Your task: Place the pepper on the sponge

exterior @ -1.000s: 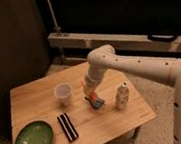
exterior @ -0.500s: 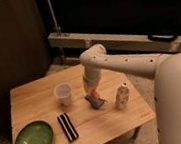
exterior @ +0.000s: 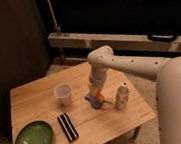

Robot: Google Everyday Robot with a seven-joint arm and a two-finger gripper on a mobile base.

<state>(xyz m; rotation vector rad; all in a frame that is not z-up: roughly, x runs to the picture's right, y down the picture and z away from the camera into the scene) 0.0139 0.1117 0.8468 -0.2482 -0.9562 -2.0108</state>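
My gripper (exterior: 94, 90) hangs at the end of the white arm over the middle of the wooden table (exterior: 37, 101), pointing down. It is shut on the pepper (exterior: 98, 93), which hardly shows. The sponge (exterior: 93, 101), a small white pad, lies on the table right beneath the pepper. The two look to be touching or nearly so; I cannot tell which.
A clear cup (exterior: 63, 94) stands left of the gripper. A white bottle (exterior: 122, 97) stands close on its right. A black striped block (exterior: 67, 127) and a green plate (exterior: 34, 141) lie toward the front left. The table's right edge is near the bottle.
The arm's elbow has swung a little to the right and the forearm leans slightly more. The gripper stays over the sponge with the pepper in it.
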